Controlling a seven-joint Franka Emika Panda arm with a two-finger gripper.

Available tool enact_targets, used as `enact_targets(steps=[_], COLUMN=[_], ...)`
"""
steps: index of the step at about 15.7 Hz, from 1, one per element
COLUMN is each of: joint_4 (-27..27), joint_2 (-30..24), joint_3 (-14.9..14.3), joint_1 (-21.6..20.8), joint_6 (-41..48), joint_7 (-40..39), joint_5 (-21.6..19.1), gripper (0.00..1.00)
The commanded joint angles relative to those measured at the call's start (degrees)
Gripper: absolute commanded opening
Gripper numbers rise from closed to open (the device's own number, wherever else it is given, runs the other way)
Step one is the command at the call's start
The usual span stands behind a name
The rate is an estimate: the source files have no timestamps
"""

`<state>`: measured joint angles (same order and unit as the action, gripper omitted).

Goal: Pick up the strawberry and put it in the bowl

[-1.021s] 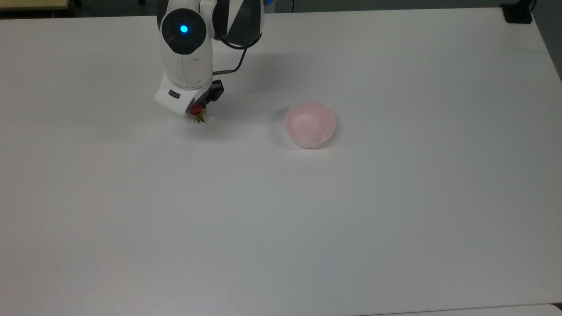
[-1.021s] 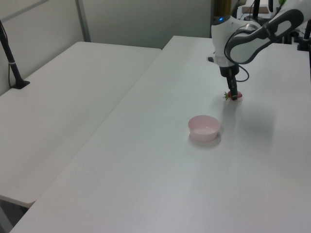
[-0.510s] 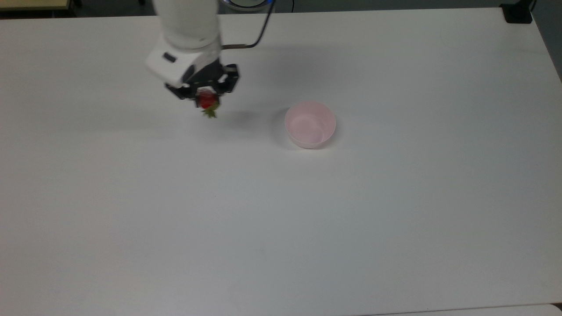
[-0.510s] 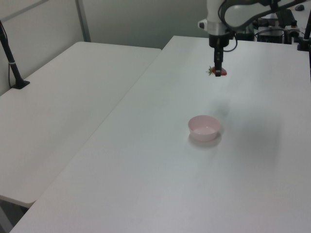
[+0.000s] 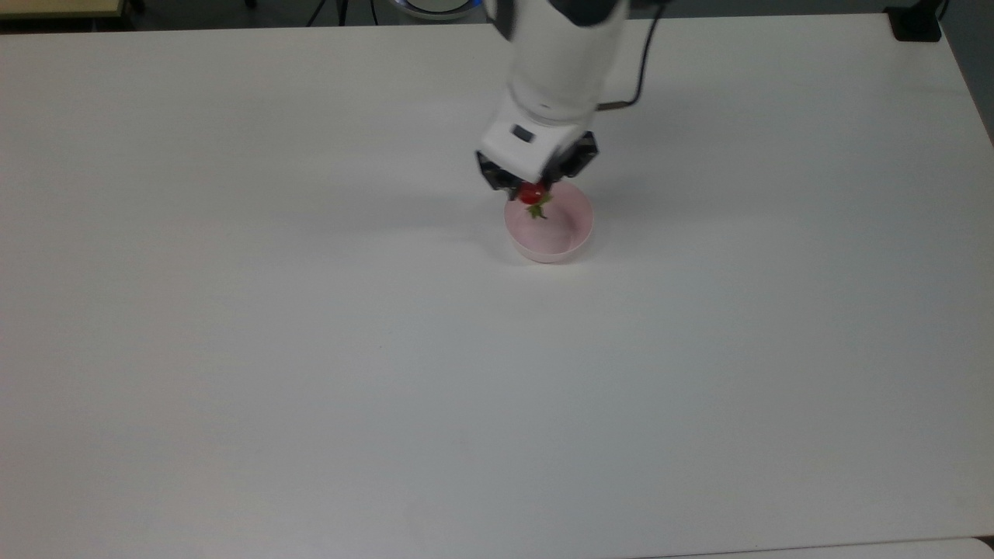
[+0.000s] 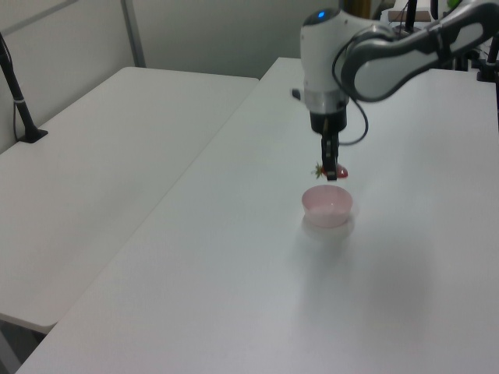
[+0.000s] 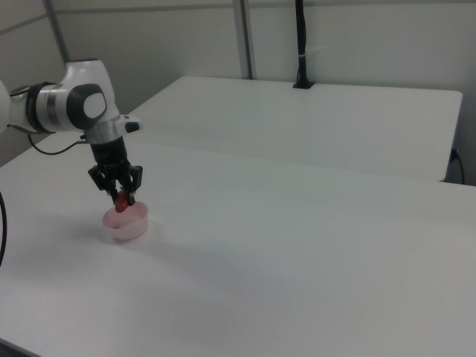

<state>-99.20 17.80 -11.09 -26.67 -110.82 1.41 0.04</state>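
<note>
My claw (image 5: 533, 189) is pinched on the strawberry (image 5: 532, 194), hanging just above the bowl (image 5: 550, 233), over its far rim in the top view. Risk: letting go this near the rim, berry bounces out onto the table (image 5: 311, 349). Open room all around; edges well apart.

We are cataloguing a white, rounded robot arm (image 6: 335, 47) with grey joint sections, a glowing blue indicator light, a trailing black cable, and a black two-finger gripper (image 5: 536, 185).
</note>
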Motion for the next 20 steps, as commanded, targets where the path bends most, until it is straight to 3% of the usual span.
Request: enact_targets(steps=[1, 2, 3, 6, 9, 12, 16, 20], joint_4=[0.4, 0.3, 0.2, 0.3, 0.0, 0.3, 0.3, 0.3], joint_2=[3.5, 4.3, 5.0, 2.7, -4.2, -12.2, -15.3, -15.9], joint_3=[-0.4, -0.4, -0.3, -0.3, -0.3, 2.5, 7.6, 8.3], joint_1=[-1.6, -1.6, -1.6, -1.8, 0.0, 8.9, 19.7, 21.7], joint_6=[-1.0, -3.9, -6.2, -5.6, -2.2, 3.9, 6.8, 8.1], joint_7=[2.4, 3.8, 6.0, 7.4, 11.6, 12.3, 11.0, 10.4], joint_5=[-0.9, -0.9, -0.7, 0.0, 0.4, 3.3, 6.9, 6.3], gripper=[0.34, 0.54, 1.00, 1.00, 1.00, 1.00, 1.00, 1.00])
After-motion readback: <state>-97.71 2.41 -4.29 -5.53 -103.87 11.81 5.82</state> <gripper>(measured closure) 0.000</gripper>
